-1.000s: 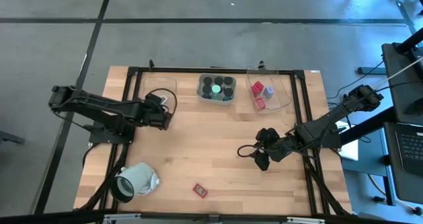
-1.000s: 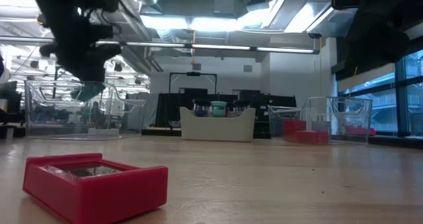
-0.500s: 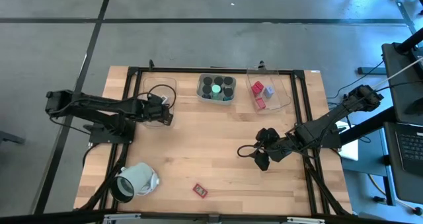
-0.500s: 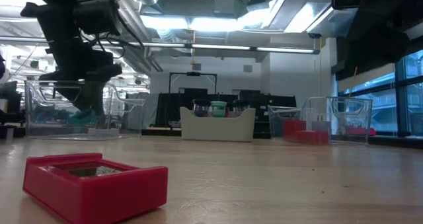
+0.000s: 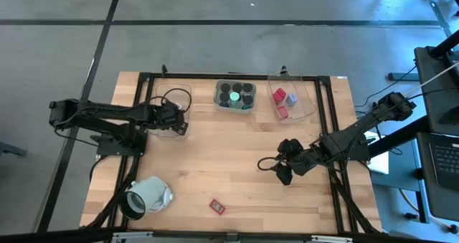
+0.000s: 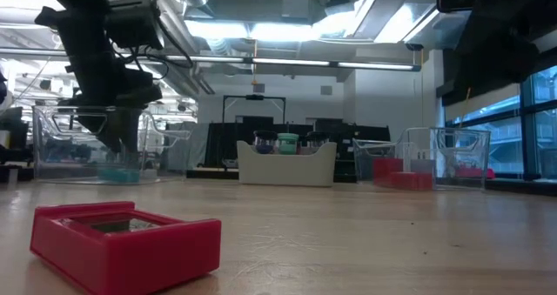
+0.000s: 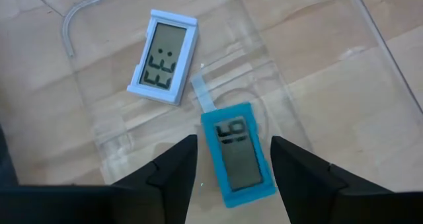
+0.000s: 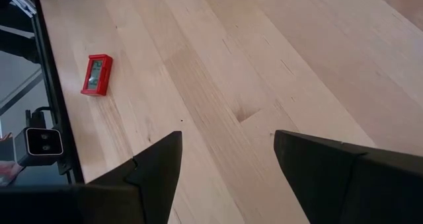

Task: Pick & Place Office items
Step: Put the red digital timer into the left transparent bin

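Only the two small display screens in the left wrist view carry characters. The white flat rectangular plastic device (image 7: 162,57) shows dark segmented digits on its grey screen, too garbled to read for certain. The teal flat rectangular plastic device (image 7: 236,153) shows two segmented characters that look like "15"; that reading is unsure.

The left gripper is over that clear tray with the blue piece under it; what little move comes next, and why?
Probably a lift straight up and out. The left gripper stands open over the clear tray, and the blue piece lies flat on the tray floor between the fingers, beside the white piece, so it looks released. The red piece on the table remains to be fetched.
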Controlling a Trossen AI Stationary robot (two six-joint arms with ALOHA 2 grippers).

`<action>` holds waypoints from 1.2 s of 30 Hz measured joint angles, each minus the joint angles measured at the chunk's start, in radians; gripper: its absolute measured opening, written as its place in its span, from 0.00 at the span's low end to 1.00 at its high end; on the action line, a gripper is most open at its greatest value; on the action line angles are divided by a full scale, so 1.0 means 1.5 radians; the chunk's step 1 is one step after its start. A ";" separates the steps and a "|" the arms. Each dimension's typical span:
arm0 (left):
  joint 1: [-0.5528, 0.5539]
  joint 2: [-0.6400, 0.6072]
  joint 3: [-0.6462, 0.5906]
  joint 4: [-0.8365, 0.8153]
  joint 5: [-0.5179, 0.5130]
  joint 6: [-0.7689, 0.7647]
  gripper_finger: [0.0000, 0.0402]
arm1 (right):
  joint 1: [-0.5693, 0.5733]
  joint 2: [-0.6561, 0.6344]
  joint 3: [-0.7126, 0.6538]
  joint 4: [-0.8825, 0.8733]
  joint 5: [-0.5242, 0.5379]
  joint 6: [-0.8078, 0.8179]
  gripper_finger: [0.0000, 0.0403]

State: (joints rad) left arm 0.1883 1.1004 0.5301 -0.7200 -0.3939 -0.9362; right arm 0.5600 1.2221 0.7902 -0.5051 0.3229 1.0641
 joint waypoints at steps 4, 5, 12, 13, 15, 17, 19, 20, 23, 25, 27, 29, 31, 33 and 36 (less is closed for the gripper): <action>0.000 0.000 -0.001 0.000 -0.001 0.004 0.49 | 0.000 0.000 0.000 0.000 0.000 0.000 0.61; 0.000 0.000 -0.001 0.001 -0.001 0.005 0.49 | 0.000 0.000 0.000 0.000 0.000 0.000 0.61; -0.016 -0.056 0.041 -0.003 -0.058 0.112 0.58 | 0.000 0.000 0.000 0.000 -0.001 0.000 0.61; -0.026 -0.069 0.057 0.007 -0.066 0.143 0.60 | 0.000 0.000 0.000 0.000 -0.001 0.000 0.61; -0.047 -0.090 0.081 0.013 -0.081 0.210 0.63 | 0.000 0.000 0.000 0.000 -0.001 0.000 0.61; -0.073 -0.103 0.103 0.031 -0.091 0.303 0.66 | 0.000 0.000 0.000 0.001 -0.001 0.000 0.61; -0.103 -0.116 0.122 0.072 -0.091 0.401 0.70 | 0.000 0.000 0.000 0.002 -0.001 0.000 0.61; -0.119 -0.119 0.125 0.100 -0.080 0.445 0.71 | 0.000 0.000 0.000 0.002 -0.001 0.000 0.61; -0.176 -0.117 0.124 0.191 0.013 0.544 0.73 | 0.000 0.000 0.000 0.002 -0.001 0.000 0.61; -0.215 -0.101 0.126 0.258 0.078 0.578 0.73 | 0.000 0.000 0.000 0.003 -0.001 0.000 0.61; -0.255 -0.076 0.125 0.298 0.120 0.604 0.73 | 0.000 0.000 0.000 0.002 -0.001 0.000 0.61; -0.295 -0.043 0.125 0.356 0.143 0.629 0.73 | 0.000 0.000 0.000 0.002 -0.001 0.000 0.61; -0.334 -0.004 0.125 0.411 0.154 0.652 0.73 | 0.000 0.000 0.000 0.003 -0.001 0.000 0.61; -0.367 0.045 0.125 0.479 0.158 0.665 0.73 | 0.000 0.000 0.000 0.003 -0.001 0.000 0.61; -0.410 0.121 0.125 0.588 0.159 0.669 0.73 | 0.000 0.000 0.000 0.004 -0.001 0.000 0.61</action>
State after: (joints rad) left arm -0.4268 1.2811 0.7175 0.1626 -0.1551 0.0666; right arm 0.5600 1.2221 0.7902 -0.4984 0.3222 1.0643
